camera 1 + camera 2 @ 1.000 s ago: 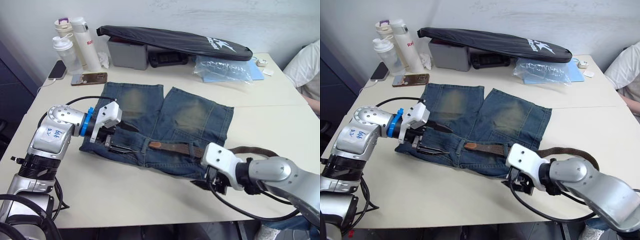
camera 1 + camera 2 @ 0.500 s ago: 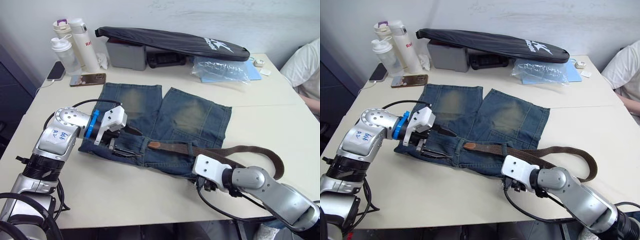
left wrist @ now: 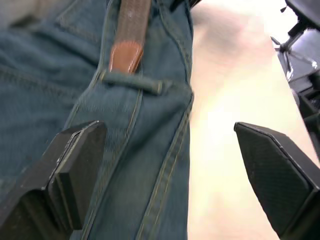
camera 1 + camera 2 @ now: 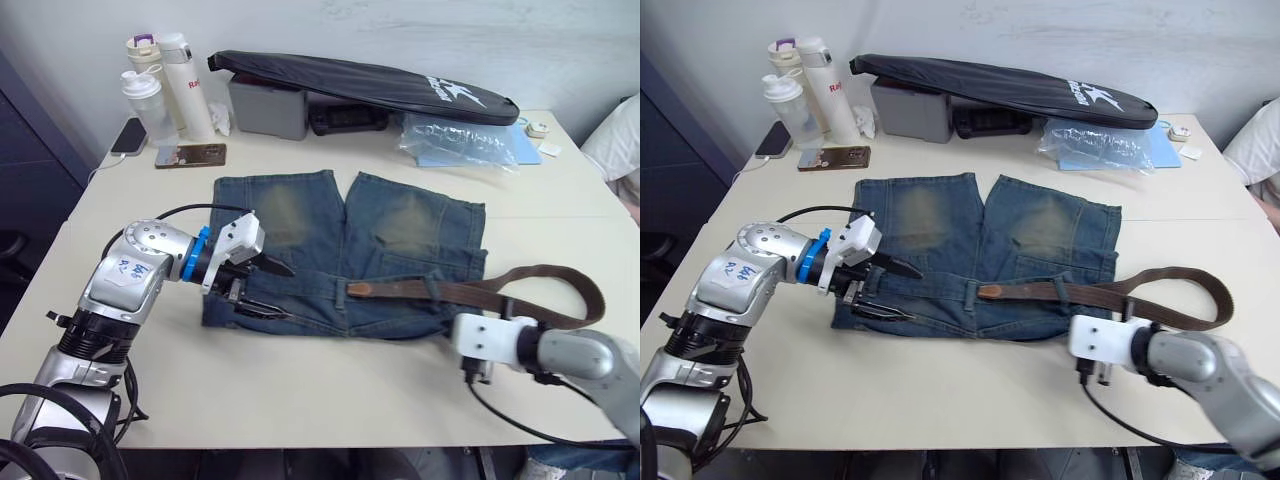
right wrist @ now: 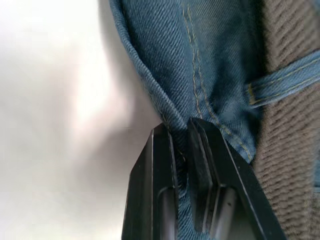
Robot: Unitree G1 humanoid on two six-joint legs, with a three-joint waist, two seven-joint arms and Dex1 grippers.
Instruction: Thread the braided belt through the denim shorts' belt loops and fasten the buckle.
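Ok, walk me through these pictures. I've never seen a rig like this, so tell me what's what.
It is a two-armed humanoid robot. Two pictures come from cameras on its head, looking down at a table. The other two come from cameras on its wrists, looking along each arm's jaws.

On the table lie denim shorts with a braided belt partly threaded along the waistband; its tan tip sits mid-waist. Bottles, a phone and a black bag stand behind.

The left gripper is open over the waistband. The right gripper is shut, pinching the shorts' edge beside a belt loop.
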